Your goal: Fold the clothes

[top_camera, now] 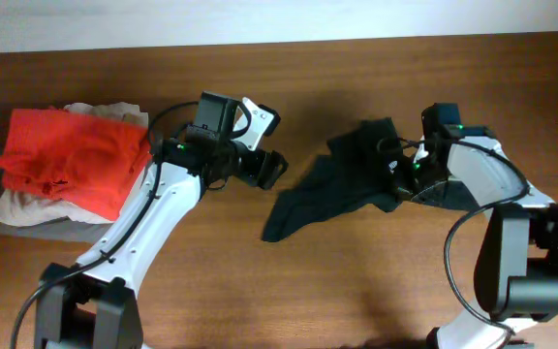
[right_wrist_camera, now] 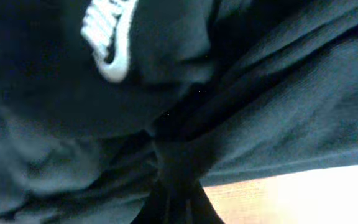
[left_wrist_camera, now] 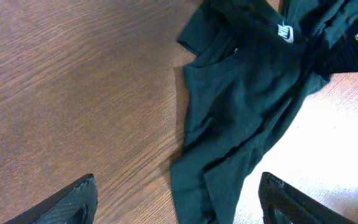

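**Shirt lies to the frame's right of the open left gripper, its tail running to lower centre**

The table (top_camera: 356, 291) fills the overhead view. The shirt (top_camera: 352, 189) lies crumpled on it at centre right, not yet folded. Its long axis slants from a narrow tail at lower centre up to a bunched mass at the right. A red garment (top_camera: 71, 155) tops a stack at the far left, well apart from the shirt.

The left gripper (top_camera: 271, 167) hovers just left of the shirt's near edge, jaws spread and holding nothing. In its wrist view the two fingertips sit at the lower corners, and the tail reaches down between them towards the bottom edge.

The right gripper (top_camera: 402, 184) is sunk in the bunched mass at the right. In its wrist view the jaws are pressed together at bottom centre, with dark cloth gathered into them, so it appears to pinch a fold of the shirt. The white logo (right_wrist_camera: 107, 37) shows upper left there, close to the pinch.

The free tail is nearer the left gripper, so that arm looks better placed to take it. It would have to reach towards lower centre of the overhead frame, along the slant.
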